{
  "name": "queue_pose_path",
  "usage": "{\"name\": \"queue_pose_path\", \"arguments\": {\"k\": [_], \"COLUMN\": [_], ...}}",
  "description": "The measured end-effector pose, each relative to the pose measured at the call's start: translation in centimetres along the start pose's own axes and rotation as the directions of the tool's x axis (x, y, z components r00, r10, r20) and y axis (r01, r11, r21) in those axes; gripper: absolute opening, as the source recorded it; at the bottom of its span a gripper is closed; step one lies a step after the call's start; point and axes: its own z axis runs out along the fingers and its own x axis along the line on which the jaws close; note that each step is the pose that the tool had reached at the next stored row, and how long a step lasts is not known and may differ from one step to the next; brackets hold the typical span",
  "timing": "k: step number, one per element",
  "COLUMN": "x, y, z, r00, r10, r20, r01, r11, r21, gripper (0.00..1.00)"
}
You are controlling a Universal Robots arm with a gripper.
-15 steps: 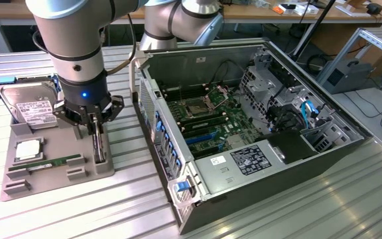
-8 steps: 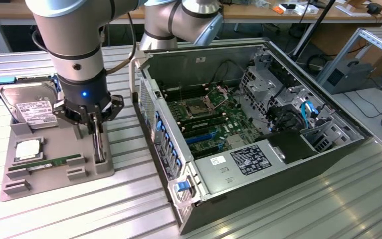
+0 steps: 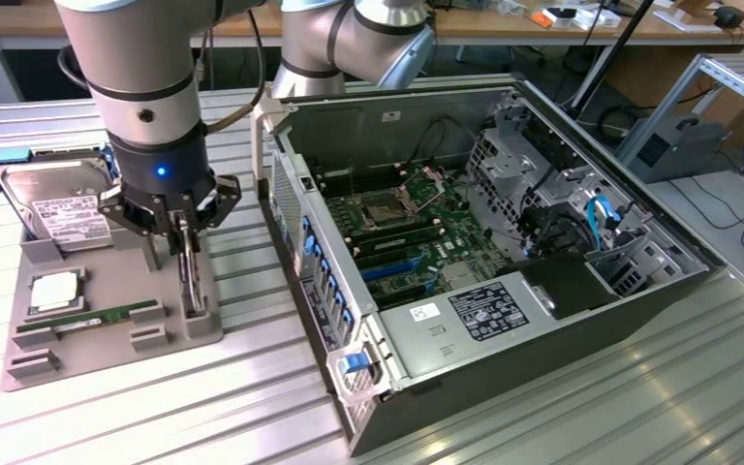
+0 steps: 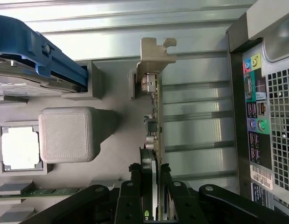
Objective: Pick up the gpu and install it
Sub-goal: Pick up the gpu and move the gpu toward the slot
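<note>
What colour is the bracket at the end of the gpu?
Silver-grey: the metal bracket on the thin dark gpu card, clearest in the wrist view.

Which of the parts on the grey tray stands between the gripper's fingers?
The gpu, upright on its edge, nearest the computer case; the hard drive, processor and RAM stick lie apart from the gripper.

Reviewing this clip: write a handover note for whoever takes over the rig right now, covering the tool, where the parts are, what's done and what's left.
Tool: closed on the gpu, one finger against each face, at the end away from its silver bracket.
Gpu: on edge in its slot on the grey holder tray, not lifted.
Computer case: open, on the exterior view's right of the tray.
Done: approach and grasp.
Left: lifting the card out and installing it in the case.
</note>
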Motion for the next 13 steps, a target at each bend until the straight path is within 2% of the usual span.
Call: {"name": "queue_pose_path", "arguments": {"k": [13], "x": [0.0], "y": [0.06], "z": [-1.48], "r00": [1.0], "r10": [0.0], "r20": [0.0], "r01": [0.0], "r11": [1.0], "r21": [0.0001], "gripper": [0.27]}}
